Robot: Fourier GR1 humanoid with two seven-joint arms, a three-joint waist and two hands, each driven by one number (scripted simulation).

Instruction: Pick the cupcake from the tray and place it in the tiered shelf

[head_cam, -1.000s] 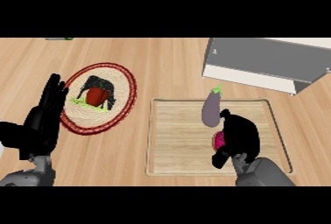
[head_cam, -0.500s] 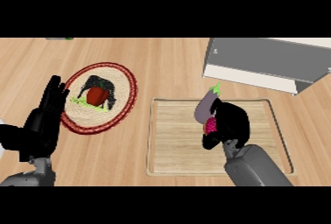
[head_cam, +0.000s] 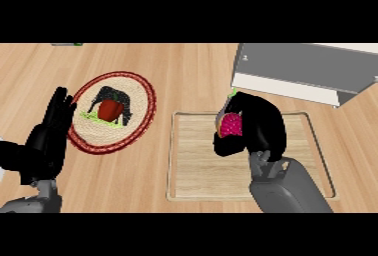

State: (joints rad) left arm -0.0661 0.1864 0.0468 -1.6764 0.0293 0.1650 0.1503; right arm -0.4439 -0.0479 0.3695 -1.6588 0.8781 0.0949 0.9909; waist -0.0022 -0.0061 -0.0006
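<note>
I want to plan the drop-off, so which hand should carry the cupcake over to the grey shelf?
The right hand: its fingers are already curled around the pink cupcake above the wooden tray, just below the grey tiered shelf. The left hand rests open at the far left.

Bright, even light falls from above on the worktop (head_cam: 184,75), with only faint soft shadows, no glare, and slightly soft edges throughout.

Woven mat (head_cam: 140,102), perhaps red pepper (head_cam: 111,109)
</note>
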